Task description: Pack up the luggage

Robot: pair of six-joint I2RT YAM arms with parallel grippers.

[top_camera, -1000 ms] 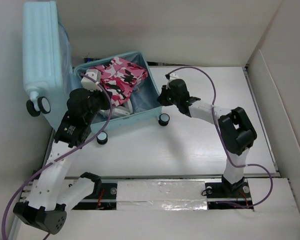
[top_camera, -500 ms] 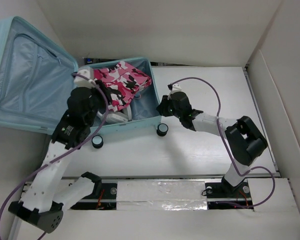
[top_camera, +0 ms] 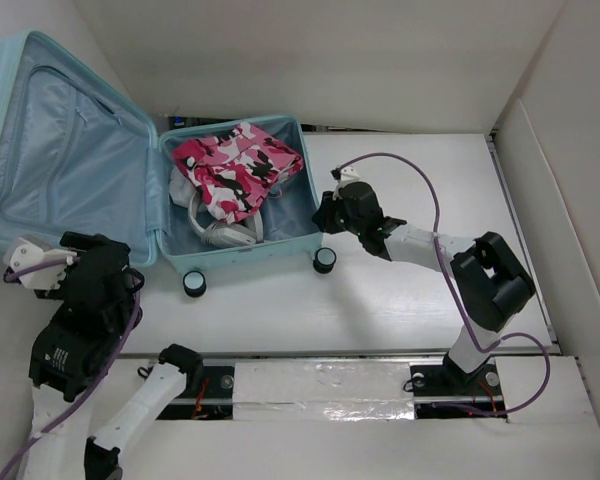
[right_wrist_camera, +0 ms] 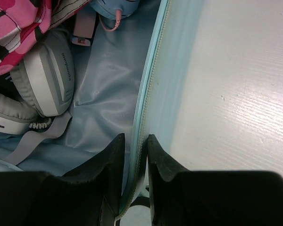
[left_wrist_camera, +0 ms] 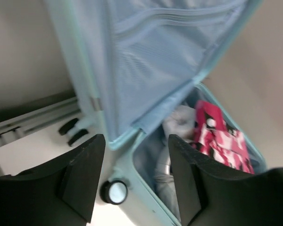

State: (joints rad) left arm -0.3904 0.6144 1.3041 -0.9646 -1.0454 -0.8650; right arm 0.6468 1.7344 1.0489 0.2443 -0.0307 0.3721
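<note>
Here the left gripper (left_wrist_camera: 134, 141) hangs spread wide and empty just in front of the open lid. The right gripper (right_wrist_camera: 136, 139) straddles the zippered right rim of the luggage (top_camera: 70, 160), fingers narrowly apart; whether they pinch it I cannot tell. The luggage lies open at the far left of the table (top_camera: 400, 300), lid out to the left, with pink camouflage cloth (top_camera: 238, 165) and grey-white headphones (top_camera: 225, 232) in its base.

A robotics lab cell: a white table (top_camera: 400, 300) boxed in by plain white panels (top_camera: 380, 60), with a taped mounting rail (top_camera: 320, 388).
</note>
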